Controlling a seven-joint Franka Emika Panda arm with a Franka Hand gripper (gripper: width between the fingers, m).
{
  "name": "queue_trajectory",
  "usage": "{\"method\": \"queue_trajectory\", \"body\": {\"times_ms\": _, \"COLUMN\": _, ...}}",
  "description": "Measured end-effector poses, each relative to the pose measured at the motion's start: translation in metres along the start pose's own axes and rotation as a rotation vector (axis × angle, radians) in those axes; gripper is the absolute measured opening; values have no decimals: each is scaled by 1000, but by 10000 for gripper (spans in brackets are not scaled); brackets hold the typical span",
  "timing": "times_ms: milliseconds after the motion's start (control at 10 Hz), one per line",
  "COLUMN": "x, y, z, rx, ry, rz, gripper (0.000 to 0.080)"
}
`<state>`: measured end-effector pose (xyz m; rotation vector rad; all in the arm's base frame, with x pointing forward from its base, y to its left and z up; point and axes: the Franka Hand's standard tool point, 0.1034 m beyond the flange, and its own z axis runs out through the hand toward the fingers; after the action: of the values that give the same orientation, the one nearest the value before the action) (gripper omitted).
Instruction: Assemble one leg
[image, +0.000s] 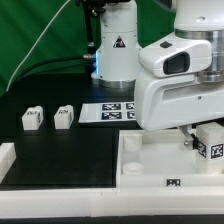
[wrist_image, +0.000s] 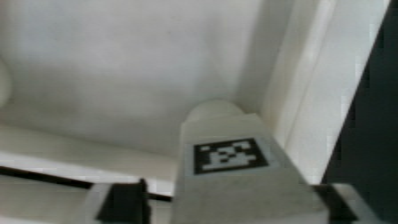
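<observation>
Over the tray (image: 140, 165), at the exterior view's right, hovering with the gripper (wrist_image: 226, 195) closing on the leg (wrist_image: 228, 150) between its fingers, tagged face toward the wrist camera; judging from this, needing to grip and turn the leg, already standing in a corner socket. Standing well apart: two spare legs (image: 31, 119) on the black table, and the marker board (image: 112, 111) behind, neither blocking the way; tray wall (wrist_image: 302, 70) running close beside the leg.

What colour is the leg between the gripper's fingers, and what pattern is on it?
White, with a black-and-white square tag; the leg shows best in the wrist view.
</observation>
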<state>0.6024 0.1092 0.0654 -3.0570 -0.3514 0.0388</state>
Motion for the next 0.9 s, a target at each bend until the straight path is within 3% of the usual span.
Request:
{"method": "queue_trajectory", "body": {"times_ms": 100, "x": 0, "y": 0, "z": 0, "rx": 0, "ry": 0, "rz": 0, "gripper": 291}}
{"method": "queue_trajectory", "body": {"times_ms": 500, "x": 0, "y": 3, "z": 0, "rx": 0, "ry": 1, "rz": 83, "gripper": 291}}
{"method": "queue_trajectory", "body": {"times_ms": 900, "x": 1, "y": 0, "z": 0, "rx": -6, "ry": 10, "rz": 605, "gripper": 291}}
